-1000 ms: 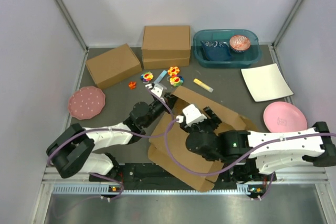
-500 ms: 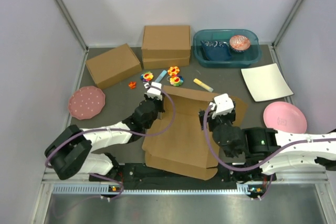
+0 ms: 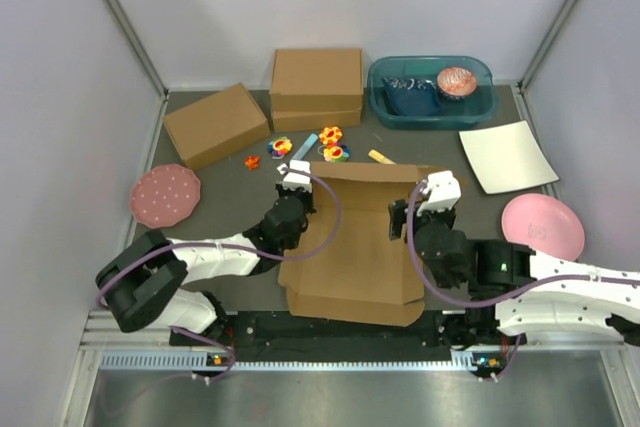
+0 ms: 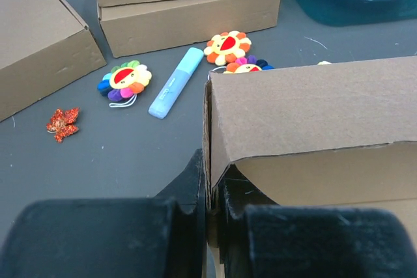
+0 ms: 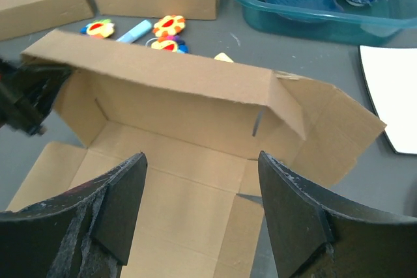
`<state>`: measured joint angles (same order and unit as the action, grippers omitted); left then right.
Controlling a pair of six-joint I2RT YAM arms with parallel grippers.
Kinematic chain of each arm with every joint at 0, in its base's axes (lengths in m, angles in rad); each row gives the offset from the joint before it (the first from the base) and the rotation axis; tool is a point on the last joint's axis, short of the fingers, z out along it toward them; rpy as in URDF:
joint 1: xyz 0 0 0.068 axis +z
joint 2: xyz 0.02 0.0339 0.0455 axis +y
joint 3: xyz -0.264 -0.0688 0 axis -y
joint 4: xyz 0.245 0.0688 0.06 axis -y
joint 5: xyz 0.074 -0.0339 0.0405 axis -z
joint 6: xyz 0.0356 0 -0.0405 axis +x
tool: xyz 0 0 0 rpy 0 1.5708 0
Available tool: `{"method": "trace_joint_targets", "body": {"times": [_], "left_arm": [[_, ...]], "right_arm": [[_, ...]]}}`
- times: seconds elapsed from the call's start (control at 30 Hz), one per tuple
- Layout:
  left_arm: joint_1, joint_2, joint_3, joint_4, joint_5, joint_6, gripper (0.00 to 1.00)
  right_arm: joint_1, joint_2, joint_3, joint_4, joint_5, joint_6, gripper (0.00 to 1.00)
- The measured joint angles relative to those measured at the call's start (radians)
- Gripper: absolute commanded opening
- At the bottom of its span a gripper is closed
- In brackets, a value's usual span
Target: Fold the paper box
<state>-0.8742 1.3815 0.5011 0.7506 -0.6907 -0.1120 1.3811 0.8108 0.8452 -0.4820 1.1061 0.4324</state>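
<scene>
The paper box [image 3: 350,252] lies as a brown cardboard sheet at the table's near middle, its far wall [image 5: 163,79] raised and folded over. My left gripper [image 3: 296,185] is at the box's far left corner, shut on the left end of the raised far wall [image 4: 210,128], with one finger on each side of the card. My right gripper [image 3: 428,205] hovers over the box's right side, open, with nothing between its fingers [image 5: 127,187]. Below it are the box floor [image 5: 176,193] and the splayed right flap [image 5: 332,128].
A smaller brown box [image 3: 215,124] and a taller brown box [image 3: 316,87] stand at the back, next to a teal bin [image 3: 430,92]. Flower toys [image 4: 225,43], a blue marker [image 4: 174,83], a white plate [image 3: 507,155] and pink plates [image 3: 165,195] [image 3: 542,222] surround the box.
The box has swung round square to the table edge and its far wall now stands up. My right gripper moved from the middle of the box to its right side. The left gripper kept its hold.
</scene>
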Motion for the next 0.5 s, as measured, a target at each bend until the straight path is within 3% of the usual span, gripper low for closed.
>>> {"method": "trace_joint_targets", "body": {"times": [0.13,0.33,0.5], "left_arm": [[0.000,-0.010,0.000,-0.019,-0.003,0.013,0.00],[0.000,-0.051,0.016,-0.108,-0.002,0.019,0.00],[0.003,-0.052,0.056,-0.193,0.014,0.022,0.00]], "right_arm": [[-0.144,-0.041,-0.008,-0.032,-0.086,0.057,0.69],[-0.486,-0.113,-0.034,-0.055,-0.305,0.140,0.66],[-0.553,-0.052,-0.043,-0.058,-0.383,0.151,0.66]]}}
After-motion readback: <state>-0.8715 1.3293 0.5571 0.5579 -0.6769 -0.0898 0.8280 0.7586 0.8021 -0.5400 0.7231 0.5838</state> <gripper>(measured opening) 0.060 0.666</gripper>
